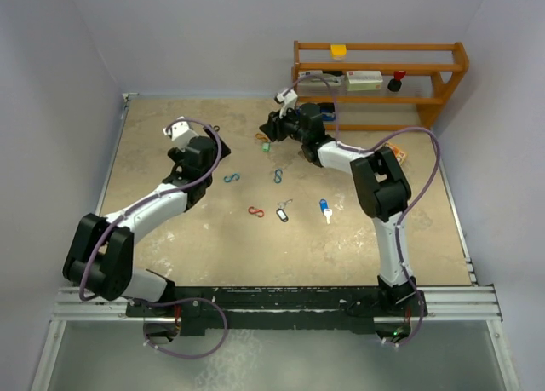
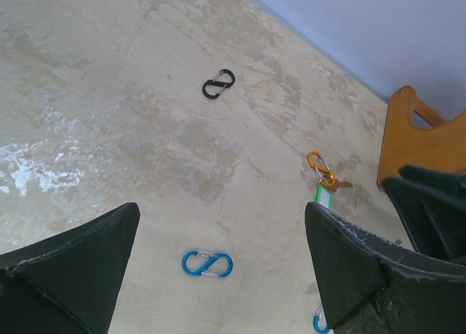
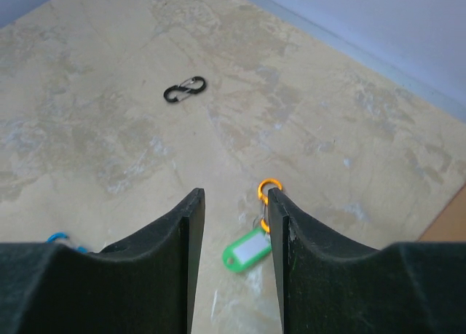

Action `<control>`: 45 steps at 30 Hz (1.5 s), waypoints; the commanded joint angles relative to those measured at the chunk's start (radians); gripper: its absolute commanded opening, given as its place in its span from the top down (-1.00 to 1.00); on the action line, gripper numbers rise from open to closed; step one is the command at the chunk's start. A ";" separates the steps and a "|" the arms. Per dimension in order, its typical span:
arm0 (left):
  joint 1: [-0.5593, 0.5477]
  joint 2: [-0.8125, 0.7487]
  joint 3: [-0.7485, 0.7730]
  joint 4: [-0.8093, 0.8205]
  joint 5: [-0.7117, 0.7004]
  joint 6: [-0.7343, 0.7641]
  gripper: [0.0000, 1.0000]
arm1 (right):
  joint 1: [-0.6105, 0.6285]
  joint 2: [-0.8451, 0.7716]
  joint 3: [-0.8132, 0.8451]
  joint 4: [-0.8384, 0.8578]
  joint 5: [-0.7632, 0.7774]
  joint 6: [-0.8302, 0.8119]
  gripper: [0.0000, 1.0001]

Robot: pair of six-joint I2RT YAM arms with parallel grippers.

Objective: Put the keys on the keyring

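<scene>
A green-tagged key (image 3: pixel 247 248) lies on the table, hooked to an orange S-shaped clip (image 3: pixel 268 196) that serves as keyring. My right gripper (image 3: pixel 234 194) hovers just over it, open, with nothing between its fingers; the clip sits beside the right finger (image 3: pixel 291 232). From above, this gripper (image 1: pixel 271 131) is at the back centre. A black-tagged key (image 1: pixel 283 212) and a blue-tagged key (image 1: pixel 325 208) lie mid-table. My left gripper (image 2: pixel 222 210) is wide open and empty above a blue clip (image 2: pixel 207 263); the overhead view has it (image 1: pixel 204 152) at the left.
A black clip (image 2: pixel 218 84) lies farther back. A second blue clip (image 1: pixel 278 176) and a red clip (image 1: pixel 255 211) lie mid-table. A wooden rack (image 1: pixel 379 76) holding small items stands at the back right, against the wall.
</scene>
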 commanded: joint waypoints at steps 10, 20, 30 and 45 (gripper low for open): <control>0.112 0.429 0.444 -0.146 0.104 0.094 -0.81 | 0.015 -0.437 -0.276 -0.171 0.119 0.044 -0.14; 0.154 0.731 0.797 -0.316 -0.010 0.260 -0.76 | 0.015 -0.671 -0.486 -0.219 0.154 0.056 -0.18; 0.200 0.858 0.893 -0.286 0.166 0.351 -0.74 | 0.015 -0.714 -0.516 -0.239 0.185 0.052 -0.19; 0.230 0.977 1.018 -0.344 0.336 0.457 -0.58 | 0.014 -0.719 -0.536 -0.243 0.216 0.043 -0.20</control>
